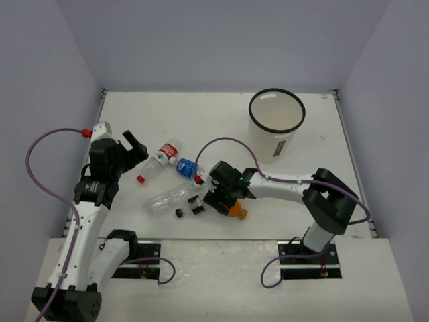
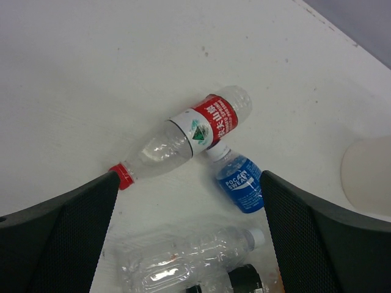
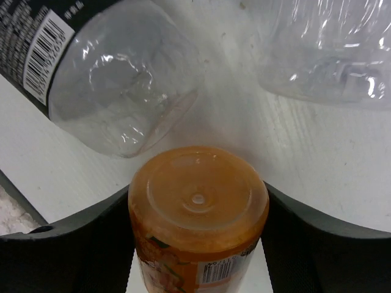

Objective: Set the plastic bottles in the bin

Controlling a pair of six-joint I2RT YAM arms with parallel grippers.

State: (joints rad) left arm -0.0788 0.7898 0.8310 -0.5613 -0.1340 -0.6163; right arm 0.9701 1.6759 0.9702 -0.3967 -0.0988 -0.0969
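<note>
Several plastic bottles lie in a cluster at mid-table. My right gripper [image 1: 226,202] [image 3: 197,194] is closing on the orange bottle [image 1: 236,212] [image 3: 198,210], with a finger on each side of it. Beside it lie the black-labelled bottle [image 1: 196,205] [image 3: 91,67] and the plain clear bottle [image 1: 171,197] [image 3: 330,49]. My left gripper [image 1: 134,151] [image 2: 188,178] hangs open above the table with nothing between its fingers. Beyond it lie the red-capped bottle [image 1: 159,159] [image 2: 189,134] and the blue-labelled bottle [image 1: 186,167] [image 2: 240,183]. The white bin [image 1: 276,121] stands upright at the back right.
Grey walls enclose the white table [image 1: 201,114] on three sides. A purple cable [image 1: 221,142] loops over the right arm near the blue-labelled bottle. The bin's pale side [image 2: 369,177] shows at the right edge of the left wrist view.
</note>
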